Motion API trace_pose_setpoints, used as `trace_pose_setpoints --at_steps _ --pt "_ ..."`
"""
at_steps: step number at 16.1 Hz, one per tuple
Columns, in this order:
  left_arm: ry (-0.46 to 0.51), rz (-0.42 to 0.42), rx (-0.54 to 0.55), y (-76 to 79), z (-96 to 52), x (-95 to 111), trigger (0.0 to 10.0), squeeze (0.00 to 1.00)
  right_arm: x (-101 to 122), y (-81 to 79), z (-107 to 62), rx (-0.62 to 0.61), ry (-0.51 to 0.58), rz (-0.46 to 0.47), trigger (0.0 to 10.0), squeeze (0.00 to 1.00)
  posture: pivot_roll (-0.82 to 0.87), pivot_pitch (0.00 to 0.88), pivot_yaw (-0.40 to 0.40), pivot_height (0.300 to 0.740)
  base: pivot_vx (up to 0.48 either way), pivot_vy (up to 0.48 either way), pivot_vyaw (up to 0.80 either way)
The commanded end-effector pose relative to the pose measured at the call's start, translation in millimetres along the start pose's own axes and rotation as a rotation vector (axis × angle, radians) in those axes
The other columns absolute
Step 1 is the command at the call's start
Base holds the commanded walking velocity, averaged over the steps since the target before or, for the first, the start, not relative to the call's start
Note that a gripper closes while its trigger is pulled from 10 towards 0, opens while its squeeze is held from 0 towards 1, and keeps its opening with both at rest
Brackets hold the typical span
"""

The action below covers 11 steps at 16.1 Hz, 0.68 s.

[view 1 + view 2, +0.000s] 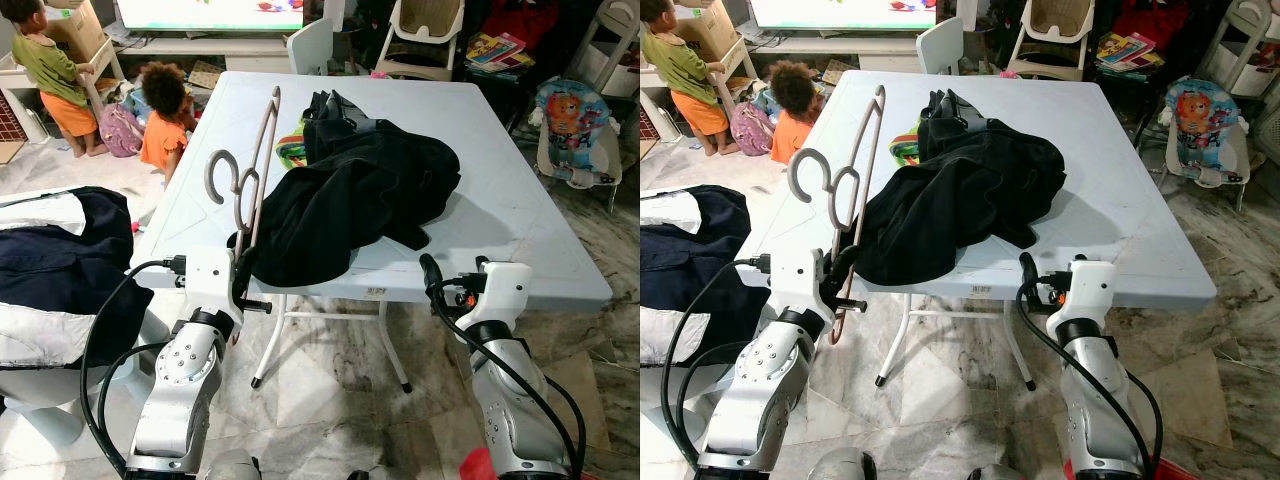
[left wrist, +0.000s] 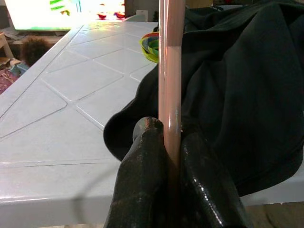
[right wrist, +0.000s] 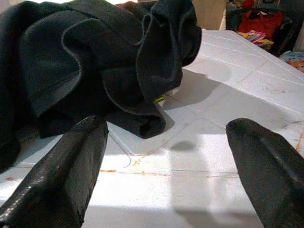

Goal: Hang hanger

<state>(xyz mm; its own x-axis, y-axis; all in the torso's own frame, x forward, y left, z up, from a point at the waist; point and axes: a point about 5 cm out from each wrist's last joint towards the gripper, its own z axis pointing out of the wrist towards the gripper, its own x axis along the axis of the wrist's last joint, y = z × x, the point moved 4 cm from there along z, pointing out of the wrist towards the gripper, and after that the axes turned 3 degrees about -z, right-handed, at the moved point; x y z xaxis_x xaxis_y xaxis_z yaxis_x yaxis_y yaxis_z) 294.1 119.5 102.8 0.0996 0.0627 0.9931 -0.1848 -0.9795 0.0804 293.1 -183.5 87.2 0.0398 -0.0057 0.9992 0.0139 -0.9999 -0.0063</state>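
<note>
Pincer on the left (image 2: 173,142) clamped a pink hanger (image 1: 255,180) upright at the bench's (image 1: 520,200) near-left edge; right pincer (image 3: 166,166) gaped beside black clothing (image 1: 350,195).

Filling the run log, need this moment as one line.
left hand: shut on pink hanger, held upright | right hand: open at table edge | black garment: heaped on table, unhung
</note>
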Motion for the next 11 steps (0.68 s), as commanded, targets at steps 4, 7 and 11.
trace_pose_setpoints --at_steps 4,7,11 --pt "0.005 -0.01 -0.018 2.8 -0.9 2.9 10.0 0.0 7.7 5.0 -0.9 -0.017 0.017 -0.016 10.0 0.0 0.02 0.0 -0.02 0.74 0.0 0.0 0.0" --pt "0.007 -0.01 -0.021 3.8 -0.5 3.4 10.0 0.0 7.5 6.2 -0.1 -0.02 0.014 -0.018 10.0 0.0 0.02 0.0 -0.022 0.74 0.0 0.0 0.0" --pt "0.005 -0.008 -0.026 5.2 -0.4 3.2 10.0 0.0 6.6 6.3 0.6 -0.021 0.009 -0.018 10.0 0.0 0.02 0.0 -0.022 0.74 0.0 0.0 0.0"
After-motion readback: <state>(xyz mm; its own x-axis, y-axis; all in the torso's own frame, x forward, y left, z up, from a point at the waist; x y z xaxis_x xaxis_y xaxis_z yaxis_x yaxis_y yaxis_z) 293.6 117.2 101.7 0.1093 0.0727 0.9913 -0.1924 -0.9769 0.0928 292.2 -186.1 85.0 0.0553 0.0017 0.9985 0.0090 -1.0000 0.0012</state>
